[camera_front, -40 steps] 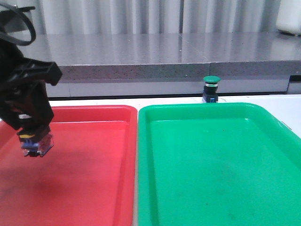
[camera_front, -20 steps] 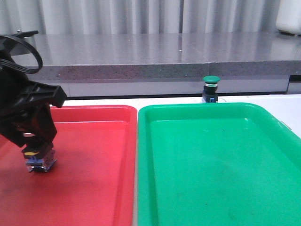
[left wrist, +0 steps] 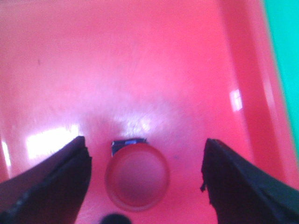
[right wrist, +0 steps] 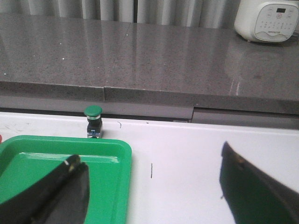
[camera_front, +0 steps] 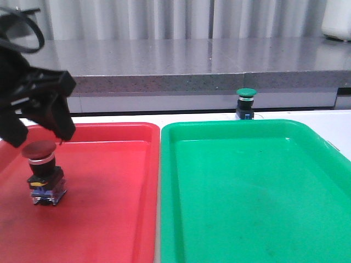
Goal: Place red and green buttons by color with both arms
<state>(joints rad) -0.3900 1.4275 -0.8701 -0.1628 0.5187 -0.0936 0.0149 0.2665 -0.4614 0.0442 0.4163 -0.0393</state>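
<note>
The red button (camera_front: 44,172) stands upright in the red tray (camera_front: 109,192) at the left side of the desk (right wrist: 187,154), and the left gripper (camera_front: 41,129) hangs just above it with jaws spread and holding nothing. The green button (camera_front: 246,103) stands on the bare desk just behind the far edge of the green tray (camera_front: 247,192). The right gripper (right wrist: 152,186) is also spread wide and empty. Such a button looks small, stiff and light, but top-heavy; I think the smooth cap may slip, so the black body below the collar is the safer place to pinch. The left wrist view shows the red cap from above, centred between the jaws. Only the right wrist view shows the right gripper.
</note>
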